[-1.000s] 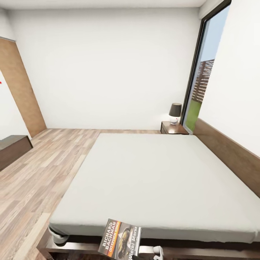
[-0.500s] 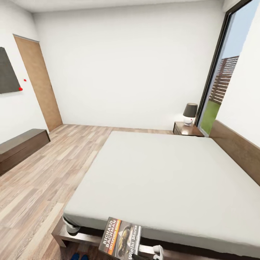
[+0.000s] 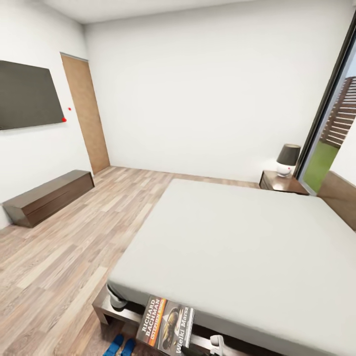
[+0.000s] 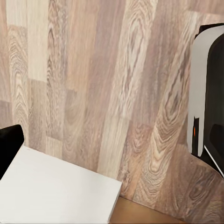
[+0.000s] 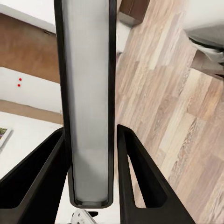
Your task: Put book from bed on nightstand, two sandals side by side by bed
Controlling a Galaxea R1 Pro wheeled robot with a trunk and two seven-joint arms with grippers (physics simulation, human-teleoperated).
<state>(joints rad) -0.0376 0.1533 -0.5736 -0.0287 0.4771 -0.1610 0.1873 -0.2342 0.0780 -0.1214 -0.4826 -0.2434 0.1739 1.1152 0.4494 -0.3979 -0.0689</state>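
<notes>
The book [image 3: 165, 329], dark with an orange band and a car picture, hangs in front of the bed's near edge at the bottom of the head view. In the right wrist view its pale page edge [image 5: 88, 102] stands between two black fingers [image 5: 140, 182], so my right gripper [image 5: 89, 133] is shut on it. The bed [image 3: 247, 247] has a pale-grey mattress and dark frame. Two blue sandals [image 3: 120, 346] lie on the floor by the bed's near corner. One nightstand [image 3: 281, 183] stands beyond the bed, carrying a lamp. A black part [image 4: 9, 149] of my left gripper shows over the wood floor.
A long dark dresser [image 3: 47, 197] sits against the left wall under a wall-mounted screen [image 3: 27, 96]. A wooden door [image 3: 86, 113] is in the far left corner. A tall window [image 3: 331, 133] is at the right. Wood floor [image 3: 74, 247] stretches left of the bed.
The whole head view has swung left, bringing the screen, the dresser and the sandals into sight. The book keeps its place in the picture, still held.
</notes>
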